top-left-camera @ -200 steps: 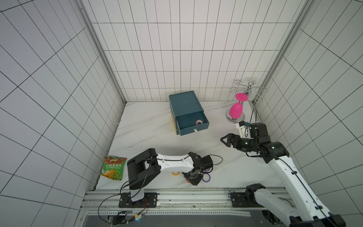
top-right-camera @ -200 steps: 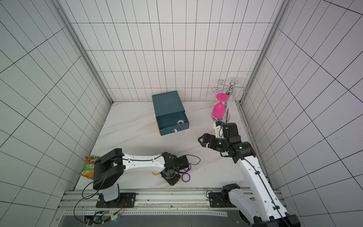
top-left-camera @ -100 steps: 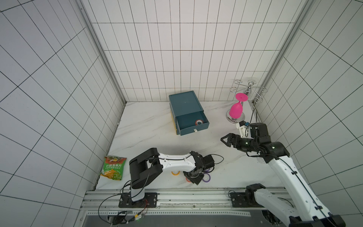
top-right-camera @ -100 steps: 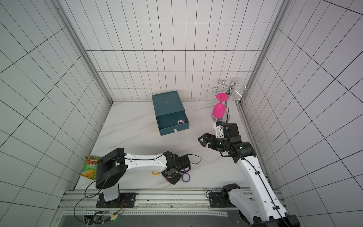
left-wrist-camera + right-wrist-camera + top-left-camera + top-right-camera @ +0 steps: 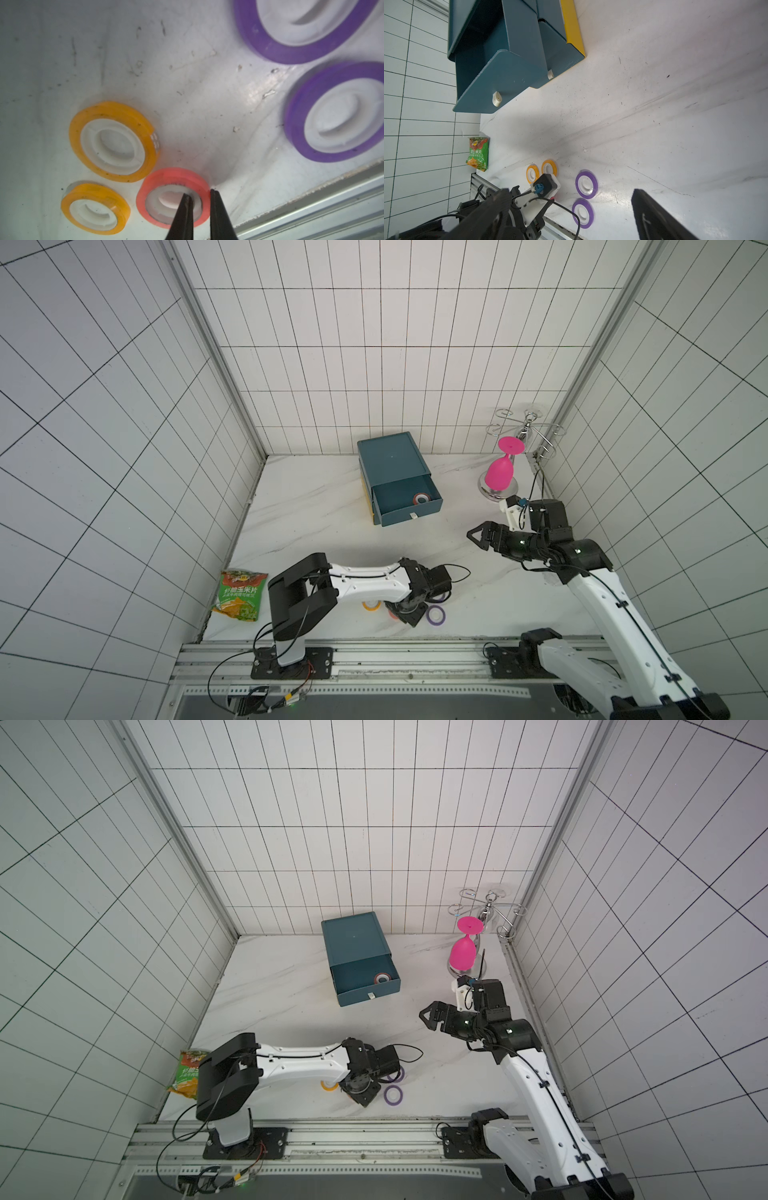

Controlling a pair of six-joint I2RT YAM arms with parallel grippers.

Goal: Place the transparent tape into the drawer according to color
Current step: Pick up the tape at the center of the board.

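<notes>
Marble tabletop [image 5: 187, 83]: red tape ring [image 5: 158, 182] rim between left gripper [image 5: 199, 193] fingers [image 5: 219, 216]

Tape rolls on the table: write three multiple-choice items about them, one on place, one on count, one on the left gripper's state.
1. Where do the purple rolls lie?
A. in the drawer
B. on the cabinet top
C. on the table

2. How many orange-yellow rolls are out?
A. one
B. two
C. four

3. The left gripper is:
A. shut on the red roll
B. wide open
C. shut on a purple roll

Answers: 1 C, both lie flat on the marble; 2 B, the left wrist view shows two side by side; 3 A, its jaws pinch the ring's wall.
</notes>
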